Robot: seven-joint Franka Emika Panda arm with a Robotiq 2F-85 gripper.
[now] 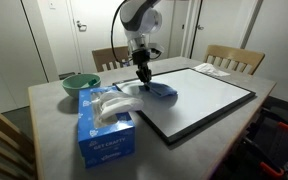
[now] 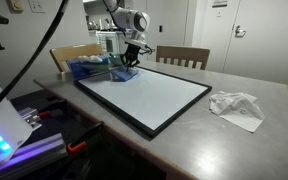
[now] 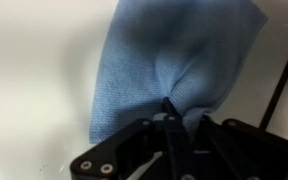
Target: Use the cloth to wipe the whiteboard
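Note:
The whiteboard lies flat on the table, glossy white with a thin black frame, and shows in both exterior views. The blue cloth fills the upper part of the wrist view, spread on the white board and bunched to a fold at the jaws. My gripper is shut on that fold. In an exterior view the gripper presses the cloth down near the board's corner closest to the tissue box. In the other exterior view the gripper sits at the board's far left corner.
A blue tissue box stands near the table's front edge, with a green bowl behind it. Crumpled white paper lies beside the board. Wooden chairs stand round the table.

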